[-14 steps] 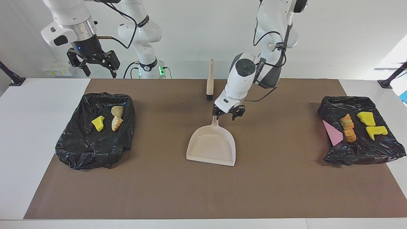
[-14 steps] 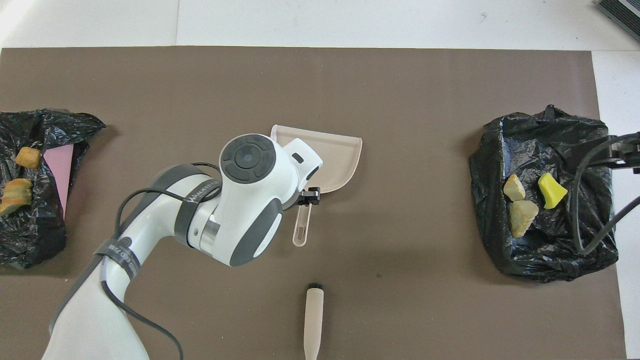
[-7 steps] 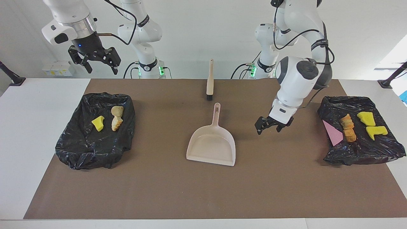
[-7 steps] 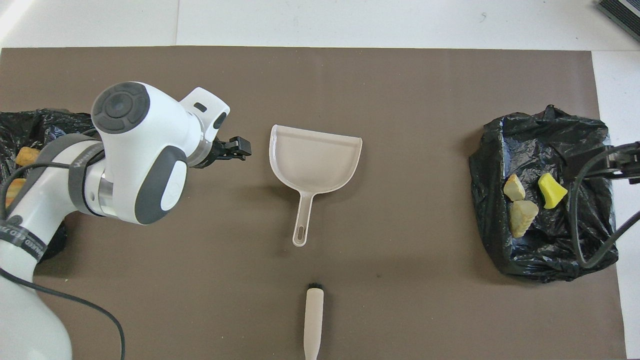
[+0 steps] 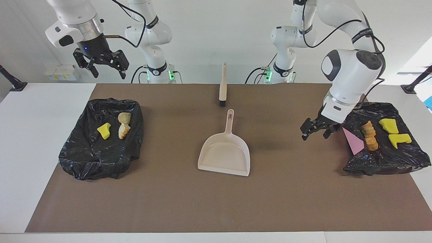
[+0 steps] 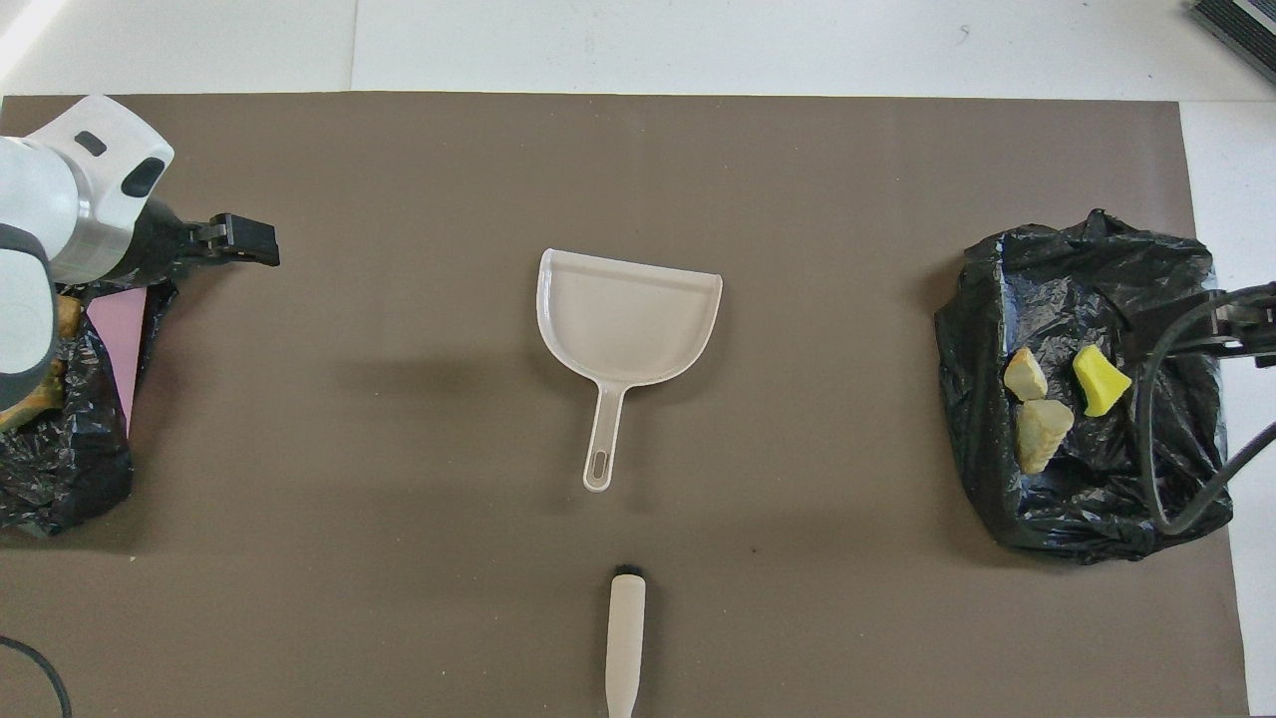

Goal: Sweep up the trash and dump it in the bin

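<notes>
Facing view
Left gripper (image 5: 315,129): fingers spread, holding nothing, up over bare mat just beside the bin bag at the left arm's end (image 5: 384,140).
Right gripper (image 5: 101,62): fingers apart, empty, raised high over the robots' edge of the bench, near the right arm's corner.
Trash: two yellow pieces (image 5: 393,131) and tan chunks (image 5: 369,135) on that bag; one yellow scrap (image 5: 104,130) and tan chunks (image 5: 123,125) on the bag at the right arm's end (image 5: 101,148).
Dustpan (image 5: 225,152): flat mid-mat, handle toward the robots, wide bare mat either side.
Brush (image 5: 222,85): just nearer the robots than the dustpan handle, apart from it.

Overhead view
Left gripper (image 6: 231,239): over the mat edge of its bag (image 6: 60,469).
Dustpan (image 6: 624,324): centred, well clear of both bags.
Brush (image 6: 625,648): at the robots' edge.
Right-end bag (image 6: 1087,399): holds yellow scrap (image 6: 1098,380) and two tan chunks (image 6: 1033,409), close to the mat's end edge.
Mat (image 6: 399,519): open between bags and pan.
</notes>
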